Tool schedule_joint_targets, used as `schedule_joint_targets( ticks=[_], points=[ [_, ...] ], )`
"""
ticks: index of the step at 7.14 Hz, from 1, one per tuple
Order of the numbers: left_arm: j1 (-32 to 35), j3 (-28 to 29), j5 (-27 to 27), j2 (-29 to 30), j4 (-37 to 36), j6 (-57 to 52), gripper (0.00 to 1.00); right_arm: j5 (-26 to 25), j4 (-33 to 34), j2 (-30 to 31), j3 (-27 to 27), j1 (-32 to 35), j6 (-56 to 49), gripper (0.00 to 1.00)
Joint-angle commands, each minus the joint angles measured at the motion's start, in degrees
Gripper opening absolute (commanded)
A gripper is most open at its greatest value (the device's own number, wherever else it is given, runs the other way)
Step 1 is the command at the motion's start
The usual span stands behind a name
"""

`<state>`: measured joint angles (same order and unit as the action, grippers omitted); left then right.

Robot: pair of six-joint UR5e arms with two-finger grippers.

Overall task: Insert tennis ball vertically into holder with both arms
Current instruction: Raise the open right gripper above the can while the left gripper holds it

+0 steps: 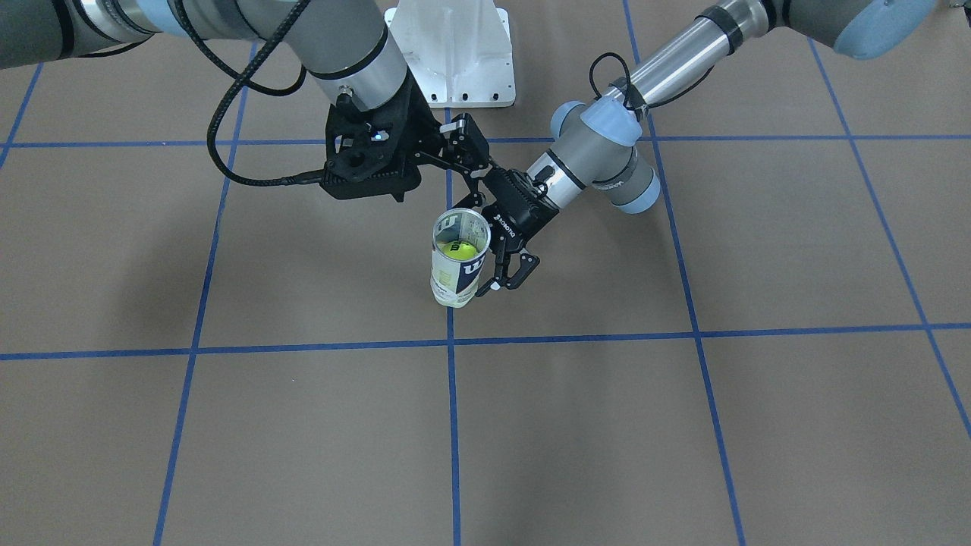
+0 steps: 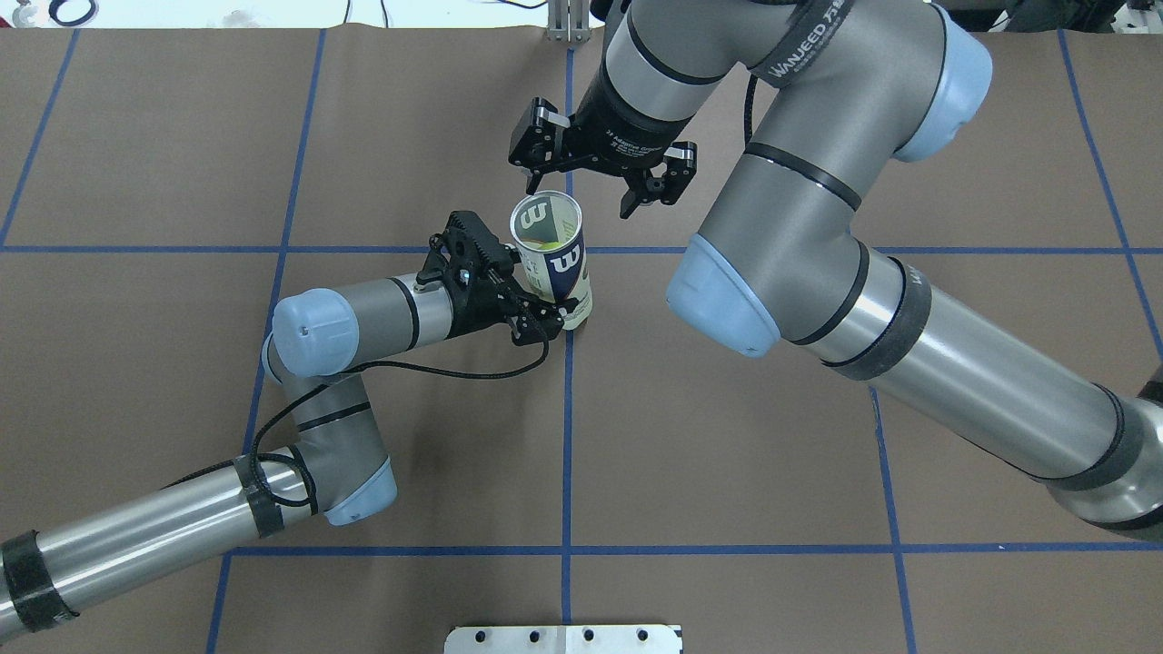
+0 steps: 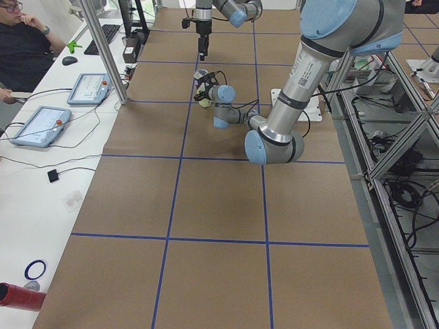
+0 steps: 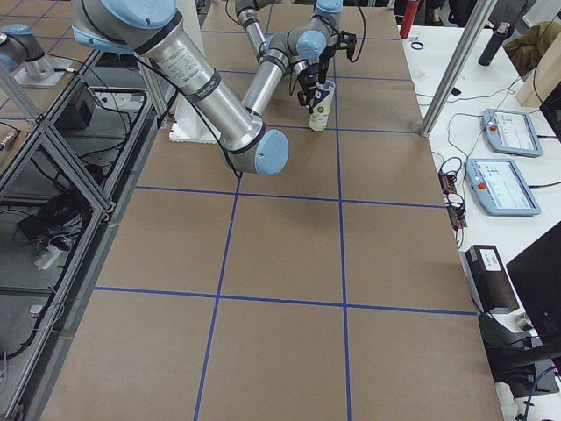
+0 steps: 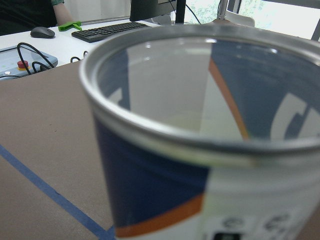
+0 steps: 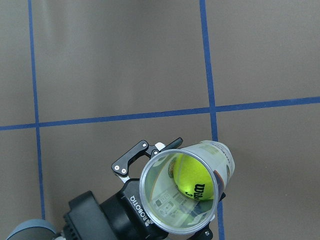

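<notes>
The holder [image 1: 457, 277], a clear can with a navy and white label, stands upright on the brown table near a blue tape crossing. It also shows in the overhead view [image 2: 565, 268]. A yellow tennis ball [image 6: 192, 181] lies inside it, also seen from the front [image 1: 463, 249]. My left gripper [image 1: 489, 284] reaches in low from the side and is open around the can's lower part. Its fingers [image 6: 131, 159] straddle the can. The can's rim [image 5: 150, 131] fills the left wrist view. My right gripper [image 2: 579, 198] hangs open and empty just above and beyond the can's mouth.
The white robot base plate [image 1: 455, 45] stands behind the can. Brown table paper with blue tape lines [image 2: 567, 436] spreads all round. An operators' desk with tablets [image 3: 36, 125] and an aluminium post [image 3: 103, 48] runs along the far side; a person sits there.
</notes>
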<state>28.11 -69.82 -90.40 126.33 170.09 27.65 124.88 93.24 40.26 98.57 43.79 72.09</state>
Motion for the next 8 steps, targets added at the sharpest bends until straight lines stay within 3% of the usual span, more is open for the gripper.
schedule_joint_targets(
  ticks=[1,8],
  points=[
    [-0.2,-0.5,0.0,-0.6,0.1,0.0,0.99,0.0,0.0,0.3,0.0,0.6,0.0,0.99],
    [-0.6,-2.6,-0.1,-0.6,-0.1,0.1,0.99,0.5,-0.2,1.9,0.1,1.8,-0.9,0.99]
  ],
)
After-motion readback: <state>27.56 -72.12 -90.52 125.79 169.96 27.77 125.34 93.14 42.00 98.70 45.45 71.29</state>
